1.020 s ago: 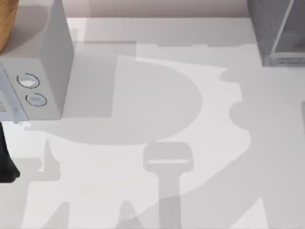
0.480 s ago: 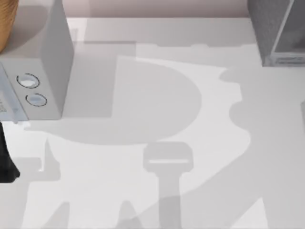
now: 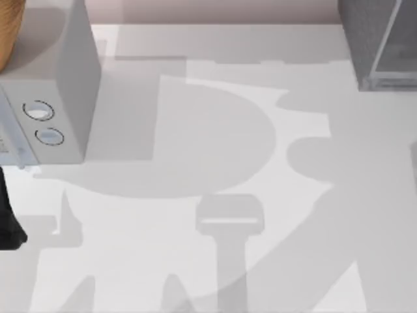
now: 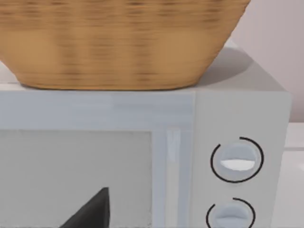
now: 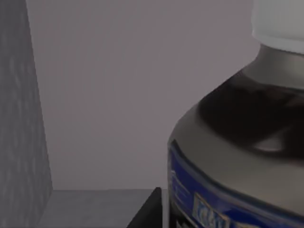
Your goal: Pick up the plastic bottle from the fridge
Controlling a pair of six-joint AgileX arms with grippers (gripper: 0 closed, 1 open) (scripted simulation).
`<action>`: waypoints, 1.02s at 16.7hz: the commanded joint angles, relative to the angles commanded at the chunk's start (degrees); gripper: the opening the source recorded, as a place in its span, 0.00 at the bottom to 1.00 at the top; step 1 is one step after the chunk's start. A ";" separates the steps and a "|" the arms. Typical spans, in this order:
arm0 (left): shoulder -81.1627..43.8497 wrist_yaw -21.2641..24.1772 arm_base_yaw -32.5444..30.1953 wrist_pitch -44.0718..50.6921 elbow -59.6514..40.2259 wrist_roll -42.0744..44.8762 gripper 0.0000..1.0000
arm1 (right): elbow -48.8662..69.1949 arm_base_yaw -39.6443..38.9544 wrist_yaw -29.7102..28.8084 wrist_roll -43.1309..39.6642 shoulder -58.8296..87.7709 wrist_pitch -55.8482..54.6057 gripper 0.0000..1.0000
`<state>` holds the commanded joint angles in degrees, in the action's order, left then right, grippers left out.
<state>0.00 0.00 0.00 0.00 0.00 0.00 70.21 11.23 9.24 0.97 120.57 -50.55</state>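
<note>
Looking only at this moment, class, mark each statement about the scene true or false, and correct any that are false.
1. A woven basket sits on top of the light grey box with two round dials. True.
2. The fridge stands at the top view's left. False: it is at the far right corner; the box with two dials is at the left.
3. The bottle in the right wrist view has a white cap and a blue label band. True.
4. The bottle lies on its side on the open table. False: it appears upright, close to the right wrist camera, with grey walls around it.
5. The basket is blue. False: it is tan.
</note>
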 joint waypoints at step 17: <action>0.00 0.00 0.00 0.00 0.00 0.00 1.00 | -22.58 2.47 2.73 0.21 -16.00 -5.42 0.00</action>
<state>0.00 0.00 0.00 0.00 0.00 0.00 47.63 13.69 11.97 1.18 104.58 -55.97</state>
